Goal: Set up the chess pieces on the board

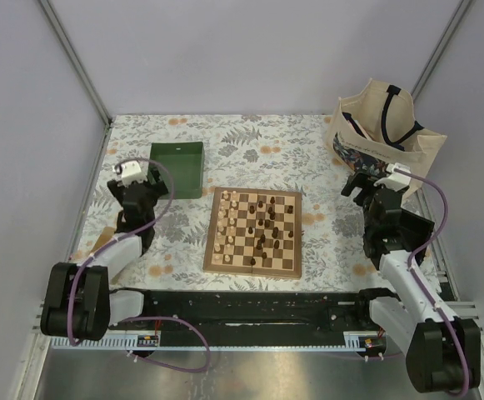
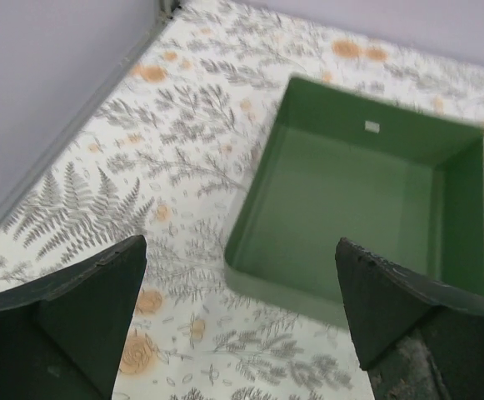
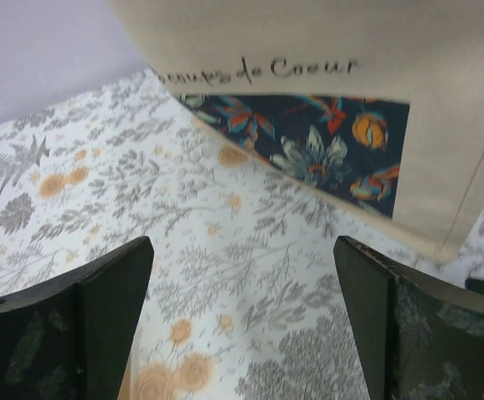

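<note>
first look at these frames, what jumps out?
The chessboard at table centre draws the eye, its chess pieces unsorted: dark ones scattered mid-board, cream ones mostly near its left edge. A green tray lies far-left of it, just ahead of the open left gripper. A canvas tote bag stands at the far right, facing the open right gripper.

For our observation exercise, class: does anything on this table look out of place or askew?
Yes. On the square wooden checkered chessboard, the small dark brown and pale cream wooden chess pieces stand scattered, many over the middle squares, rather than lined up in neat rows along two opposite edges.
</note>
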{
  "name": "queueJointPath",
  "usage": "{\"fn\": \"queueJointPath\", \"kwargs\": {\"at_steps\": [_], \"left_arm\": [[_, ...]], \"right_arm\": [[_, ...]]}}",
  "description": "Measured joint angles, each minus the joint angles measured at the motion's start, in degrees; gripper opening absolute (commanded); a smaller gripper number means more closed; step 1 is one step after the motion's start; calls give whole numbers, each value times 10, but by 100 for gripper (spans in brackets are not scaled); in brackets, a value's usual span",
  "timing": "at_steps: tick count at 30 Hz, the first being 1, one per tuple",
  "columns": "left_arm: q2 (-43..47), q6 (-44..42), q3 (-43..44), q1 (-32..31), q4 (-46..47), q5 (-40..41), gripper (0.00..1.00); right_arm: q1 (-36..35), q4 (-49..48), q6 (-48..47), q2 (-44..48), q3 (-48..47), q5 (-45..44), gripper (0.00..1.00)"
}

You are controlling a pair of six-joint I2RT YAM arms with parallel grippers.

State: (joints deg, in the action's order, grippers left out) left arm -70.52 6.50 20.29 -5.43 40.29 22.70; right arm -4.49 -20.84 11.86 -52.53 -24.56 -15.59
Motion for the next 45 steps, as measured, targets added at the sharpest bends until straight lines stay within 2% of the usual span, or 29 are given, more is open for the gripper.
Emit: {"fn": "queueJointPath", "kwargs": {"at_steps": [3, 5, 8, 13, 16, 20, 25, 29, 33, 40, 44, 45], "left_arm": [[31, 58, 104, 0, -150, 38, 99], [52, 87, 157, 0, -212, 43, 99], [91, 125, 196, 0, -291, 40, 99], [130, 247, 260, 2, -513, 65, 99], [129, 257, 296, 7, -616, 63, 99], [128, 248, 312, 7, -695, 53, 99], [143, 232, 303, 7, -741, 30, 99], [180, 220, 290, 7, -745, 6, 99], [211, 207, 281, 7, -738, -34, 99], [269, 202, 259, 7, -739, -128, 99], [304, 201, 223, 7, -731, -160, 99], [308, 201, 216, 7, -734, -166, 99]], "right_arm": [[0, 73, 39, 20, -12, 10, 100], [0, 121, 63, 24, -28, 20, 100], [0, 191, 92, 35, -59, 39, 99], [0, 249, 107, 60, -80, 108, 99], [0, 308, 111, 38, -117, 149, 100], [0, 374, 109, -7, -182, 188, 99], [0, 391, 143, -7, -202, 233, 99], [0, 357, 175, 0, -180, 296, 100], [-6, 383, 173, -42, -195, 315, 96], [-85, 492, 119, -115, -284, 267, 80], [-127, 510, 112, -153, -305, 236, 68], [-135, 513, 111, -165, -307, 231, 68]]}}
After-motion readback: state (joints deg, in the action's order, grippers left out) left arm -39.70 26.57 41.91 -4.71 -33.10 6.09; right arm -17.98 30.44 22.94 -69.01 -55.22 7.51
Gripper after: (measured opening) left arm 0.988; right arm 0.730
